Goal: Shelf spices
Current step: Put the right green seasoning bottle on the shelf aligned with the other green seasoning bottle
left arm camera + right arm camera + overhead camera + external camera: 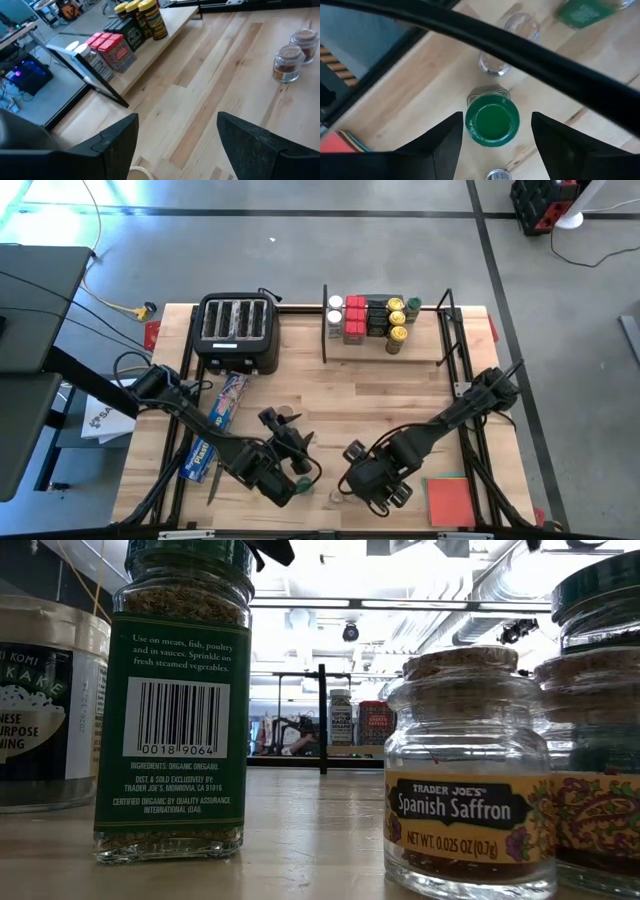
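Observation:
The shelf (400,352) stands at the table's far side, right of centre. A row of spices (366,319) rests on its board (176,24): yellow-lidded jars, black boxes, red tins (111,47) and white-lidded jars. Loose spices stand near the front edge: a green-labelled jar (172,720), a saffron jar (465,780) and another small corked jar (294,54). My right gripper (497,118) hangs open above an upright green-lidded jar (492,120), one finger on either side of it. My left gripper (177,125) is open over bare table near the front, pointing toward the shelf.
A black toaster (238,330) stands at the far left, and a long blue box (215,430) lies under my left arm. A red pad (450,500) is at the near right corner. Clear small jars (495,65) stand just left of the green-lidded one. A black rod (520,50) crosses the right wrist view.

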Robot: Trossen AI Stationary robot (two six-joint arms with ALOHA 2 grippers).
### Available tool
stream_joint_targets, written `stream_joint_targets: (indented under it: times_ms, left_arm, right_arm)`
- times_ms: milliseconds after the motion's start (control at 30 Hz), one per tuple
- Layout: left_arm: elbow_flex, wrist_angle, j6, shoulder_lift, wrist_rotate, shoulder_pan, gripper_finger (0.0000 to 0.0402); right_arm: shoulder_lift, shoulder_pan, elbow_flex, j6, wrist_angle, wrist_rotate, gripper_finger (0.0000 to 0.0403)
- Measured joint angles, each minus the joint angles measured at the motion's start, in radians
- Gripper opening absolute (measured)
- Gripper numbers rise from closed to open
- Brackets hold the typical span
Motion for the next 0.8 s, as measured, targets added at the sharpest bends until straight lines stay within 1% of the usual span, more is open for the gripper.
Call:
stream_joint_targets:
  times_ms: [167, 333, 433, 500, 667, 800]
  left_arm:
    - [0.000, 0.000, -0.006, 0.000, 0.000, 0.002, 0.0266]
    - [0.000, 0.000, -0.006, 0.000, -0.001, 0.002, 0.0266]
    - [0.000, 0.001, -0.007, 0.000, 0.000, 0.004, 0.0266]
    - [0.000, 0.002, -0.007, 0.000, 0.001, 0.006, 0.0266]
    - [0.000, 0.003, -0.006, 0.000, 0.002, 0.008, 0.0266]
    - [0.000, 0.003, -0.006, 0.000, 0.005, 0.008, 0.0266]
  right_arm:
    - [0.029, 0.009, 0.000, -0.002, -0.002, 0.018, 0.0232]
    - [0.055, 0.019, 0.000, -0.035, -0.001, 0.030, 0.0259]
    - [0.071, 0.020, 0.000, -0.027, -0.004, 0.067, 0.0273]
    - [0.085, 0.019, 0.000, -0.020, -0.013, 0.085, 0.0276]
    - [0.101, 0.019, 0.000, -0.021, -0.011, 0.085, 0.0274]
    - [0.103, 0.019, 0.000, -0.020, -0.011, 0.084, 0.0249]
